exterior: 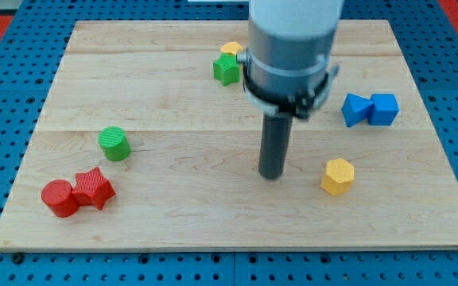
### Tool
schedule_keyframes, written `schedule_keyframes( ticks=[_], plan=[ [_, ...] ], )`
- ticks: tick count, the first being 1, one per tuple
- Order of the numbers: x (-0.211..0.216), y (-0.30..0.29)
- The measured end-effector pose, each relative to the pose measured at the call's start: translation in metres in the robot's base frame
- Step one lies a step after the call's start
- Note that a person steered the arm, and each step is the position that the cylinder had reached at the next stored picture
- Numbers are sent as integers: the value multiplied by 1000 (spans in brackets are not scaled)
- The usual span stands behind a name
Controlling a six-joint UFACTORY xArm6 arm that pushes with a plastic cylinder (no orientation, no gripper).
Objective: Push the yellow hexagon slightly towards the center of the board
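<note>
My tip [272, 175] sits left of yellow hexagon [338, 175], on the centre side; pushing from here drives it outward — tool's a bare rod, holds nothing; must circle round first.

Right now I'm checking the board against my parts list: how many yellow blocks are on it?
2. The yellow hexagon sits at the view's lower right, just right of my tip. A second yellow block is near the top centre, touching a green block; the arm may hide others.
</note>
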State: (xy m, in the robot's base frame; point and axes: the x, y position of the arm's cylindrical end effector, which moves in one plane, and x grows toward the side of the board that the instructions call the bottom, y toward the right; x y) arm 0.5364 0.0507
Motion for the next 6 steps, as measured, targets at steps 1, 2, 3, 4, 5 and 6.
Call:
schedule_keyframes(
  ticks=[1, 2, 3, 4, 5, 6],
  plan=[
    [4, 1],
    [43, 82],
    [44, 134],
    [42, 134],
    [2, 117],
    [-55, 96]
  ],
)
